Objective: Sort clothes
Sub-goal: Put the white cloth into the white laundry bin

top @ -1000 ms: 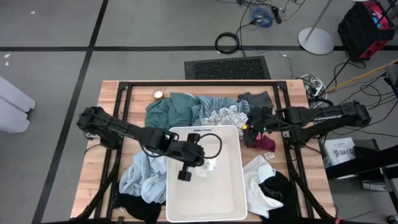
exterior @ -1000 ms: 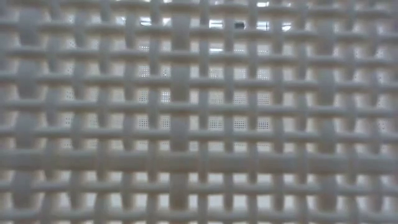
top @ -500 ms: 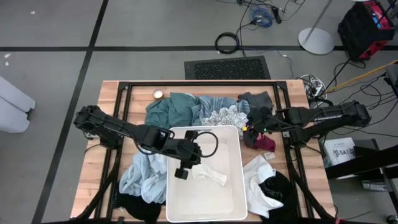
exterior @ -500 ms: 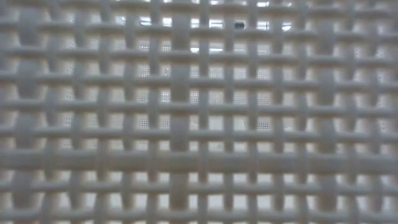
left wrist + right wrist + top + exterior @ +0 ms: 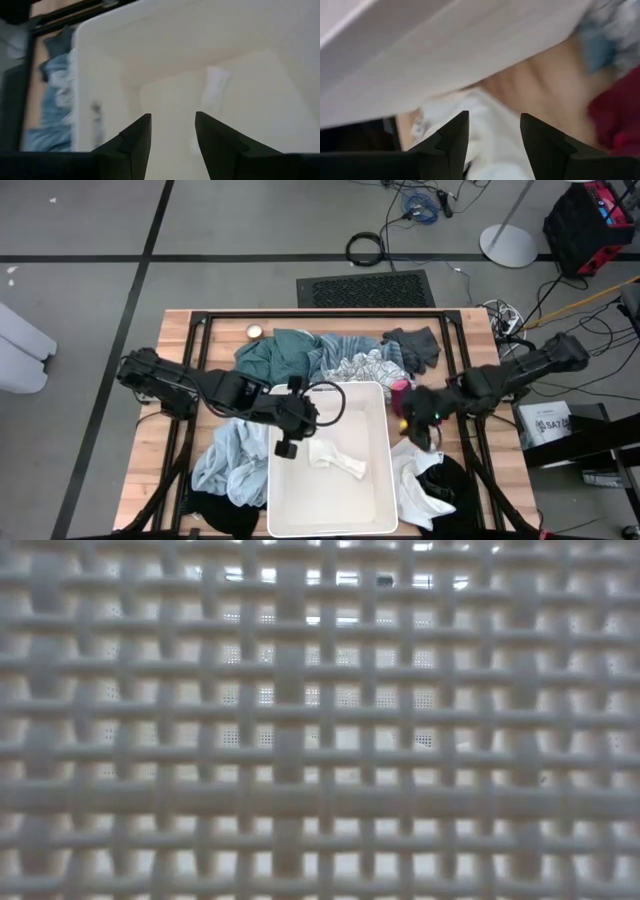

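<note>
1. White plastic: the bin (image 5: 372, 498) sits at the table's near centre, with one white garment (image 5: 336, 459) lying crumpled inside it, near its middle.
2. The left gripper (image 5: 287, 442) hangs over the bin's left rim, at eleven o'clock from the white garment; its fingers (image 5: 134, 141) are spread apart with nothing between them.
3. The right gripper (image 5: 418, 427) hovers just outside the bin's right wall, at three o'clock from the bin, above a white cloth (image 5: 490, 142); its fingers are parted and grip nothing.
4. A pink-magenta sock (image 5: 401, 386) lies at eleven o'clock from that gripper.
5. Teal (image 5: 277, 352), striped (image 5: 358, 367) and dark grey (image 5: 415, 344) clothes heap at the bin's twelve o'clock; light blue fabric (image 5: 228, 460) lies at its nine o'clock and black-and-white clothes (image 5: 430, 485) at its four o'clock.
6. The low view shows only white lattice (image 5: 320, 740).
</note>
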You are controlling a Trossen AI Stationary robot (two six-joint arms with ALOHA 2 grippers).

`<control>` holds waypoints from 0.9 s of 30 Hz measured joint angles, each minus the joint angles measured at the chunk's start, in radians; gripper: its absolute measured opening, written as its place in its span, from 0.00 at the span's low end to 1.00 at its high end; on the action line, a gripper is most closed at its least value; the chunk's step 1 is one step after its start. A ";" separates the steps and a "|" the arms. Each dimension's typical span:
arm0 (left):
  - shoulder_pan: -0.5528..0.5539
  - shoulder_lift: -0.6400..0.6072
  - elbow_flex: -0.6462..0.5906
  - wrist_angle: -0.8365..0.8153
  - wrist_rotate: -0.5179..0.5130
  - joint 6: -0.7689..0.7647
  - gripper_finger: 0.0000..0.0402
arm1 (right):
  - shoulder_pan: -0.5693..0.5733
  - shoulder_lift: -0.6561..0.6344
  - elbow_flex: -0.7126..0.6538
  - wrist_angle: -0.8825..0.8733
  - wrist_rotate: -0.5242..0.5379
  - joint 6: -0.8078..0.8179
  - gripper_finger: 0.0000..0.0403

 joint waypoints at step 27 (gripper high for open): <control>0.005 -0.262 -0.178 0.085 -0.182 -0.046 0.40 | 0.318 0.533 0.000 0.017 0.123 0.103 0.35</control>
